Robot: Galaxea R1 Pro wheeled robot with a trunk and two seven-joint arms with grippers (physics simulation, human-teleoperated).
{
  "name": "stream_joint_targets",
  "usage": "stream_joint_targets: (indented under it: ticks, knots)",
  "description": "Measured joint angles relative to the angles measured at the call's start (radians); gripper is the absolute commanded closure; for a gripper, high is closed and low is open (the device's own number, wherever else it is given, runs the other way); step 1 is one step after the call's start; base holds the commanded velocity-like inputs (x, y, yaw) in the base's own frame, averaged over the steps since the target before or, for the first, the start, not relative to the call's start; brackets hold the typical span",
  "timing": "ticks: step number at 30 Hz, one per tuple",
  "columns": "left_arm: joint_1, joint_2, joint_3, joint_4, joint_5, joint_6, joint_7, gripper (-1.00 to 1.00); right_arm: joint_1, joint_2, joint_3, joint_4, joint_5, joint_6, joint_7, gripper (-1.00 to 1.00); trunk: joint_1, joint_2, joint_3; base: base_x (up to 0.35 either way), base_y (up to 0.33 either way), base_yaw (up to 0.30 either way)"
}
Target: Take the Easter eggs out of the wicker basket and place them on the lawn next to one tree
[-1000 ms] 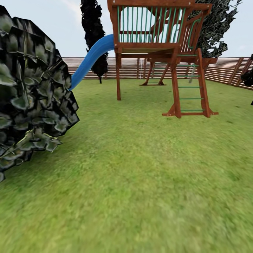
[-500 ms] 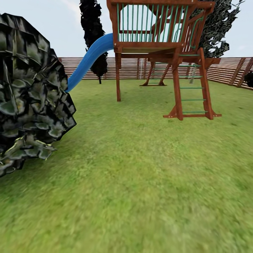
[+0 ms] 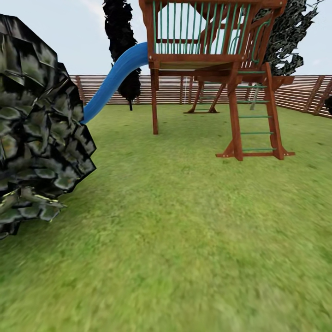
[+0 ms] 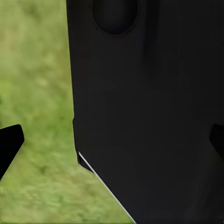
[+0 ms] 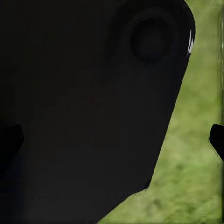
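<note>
Short green lawn (image 3: 193,221) spreads before a red-brown wooden play tower (image 3: 207,69); beneath both wrists, dark fingers (image 4: 9,147) spread wide over grass, holding nothing

Flat, even daylight under a pale sky — no glare, only a faint shadow on the lawn (image 3: 184,221) under the bush (image 3: 37,124). Nearby grass smears into blur (sharper farther off). Both wrist views are soft, each half blocked by a black, featureless mass.

The lawn (image 3: 184,240) bears a bush (image 3: 37,124) and wooden playset (image 3: 216,78).
</note>
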Motion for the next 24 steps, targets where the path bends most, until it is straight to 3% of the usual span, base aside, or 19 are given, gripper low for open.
stream_joint_targets:
  ticks: [24]
  knots:
    - [0.0, 0.0, 0.0, 0.0, 0.0, 0.001, 0.0, -1.0, 0.0, -0.008, 0.0, 0.006, -0.003, 0.001, 0.0, -1.0, 0.0, 0.0, 0.0, 0.322, 0.0, 0.0]
